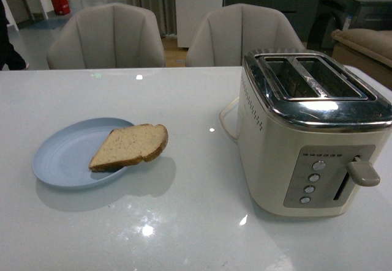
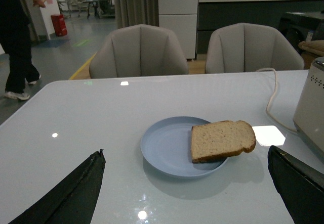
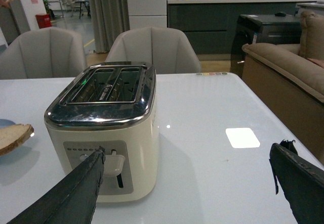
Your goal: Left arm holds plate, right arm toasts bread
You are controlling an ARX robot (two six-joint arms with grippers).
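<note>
Nearest us, the left gripper (image 2: 186, 152) is spread wide w/ nothing between its dark fingers, hanging short of the plate and not touching it. The right gripper (image 3: 187, 149) is likewise wide apart and empty, facing the toaster's control side. Neither arm shows in the front view.

On the glossy white table (image 1: 184, 228) the pale blue plate (image 1: 61, 158) sits on our left side. The bread slice (image 1: 130, 145) lies across the plate's toaster-side edge: square end resting on the plate, rounded end sticking out over the rim and clear of the tabletop.

Well apart from it, on our right, stands the cream 2-slot toaster (image 1: 269, 136). Both slots (image 1: 312, 75) look empty, and the lever (image 1: 362, 173) sits near the top of its track, so we judge it's not pressed.

Beyond the table edge, two grey chairs (image 1: 107, 38) are unoccupied.

Progress, as we read it: approx. zero. Plate not yet held, bread not picked up, nothing in the toaster. Left to do: left arm pins the plate rim, right arm grabs the slice (the overhanging end looks like the easy grip spot), carries it over, drops it in a slot, pushes the lever down.
</note>
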